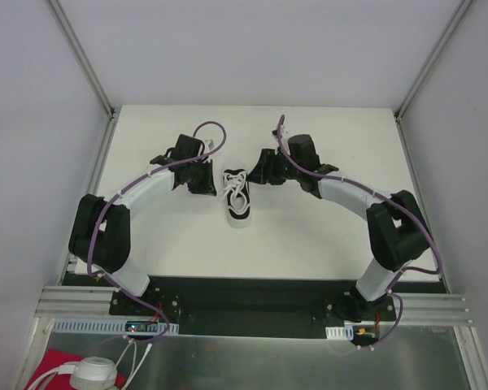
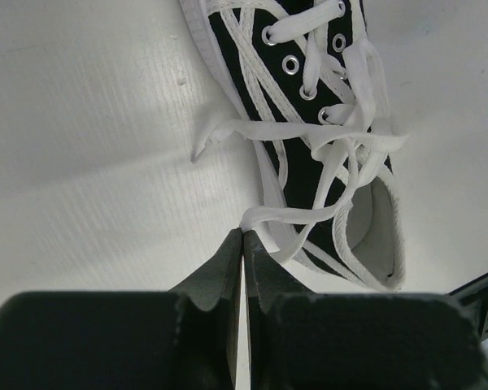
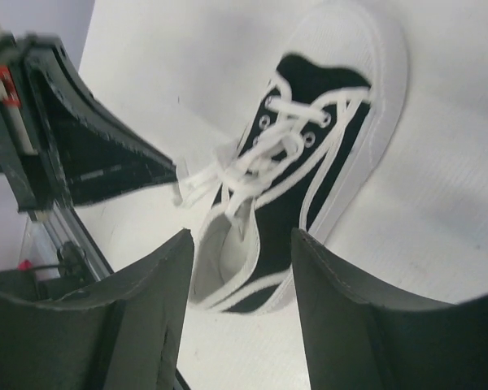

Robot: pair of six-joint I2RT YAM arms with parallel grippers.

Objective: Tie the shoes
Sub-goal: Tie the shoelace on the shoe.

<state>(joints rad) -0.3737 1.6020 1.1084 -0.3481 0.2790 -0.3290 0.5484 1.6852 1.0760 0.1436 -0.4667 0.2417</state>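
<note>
A: Top view. Locating shoe?

B: Finding it lying on table, about mid-table, lengthwise near to far. Sitting squarely between left gripper and right gripper. Noting both reaching in close, one from each side.

A: Left wrist. Checking left gripper?

B: Seeing fingers pressing fully together, no gap. Pinching one lace at the very tips, as far as readable. Tracing that lace from the tips across to the eyelets. Sitting just beside the white sole of shoe, near the heel opening. Noting second lace end lying loose on table, apart from the tips.

A: Right wrist. Same check on right gripper?

B: Seeing jaws standing well apart, holding nothing. Hanging over the heel end of shoe, framing the heel opening in the gap. Reading toe as pointing away, upper right of view. Spotting left gripper at left, tip close to the laces. Not resolving the pinch from here.
</note>
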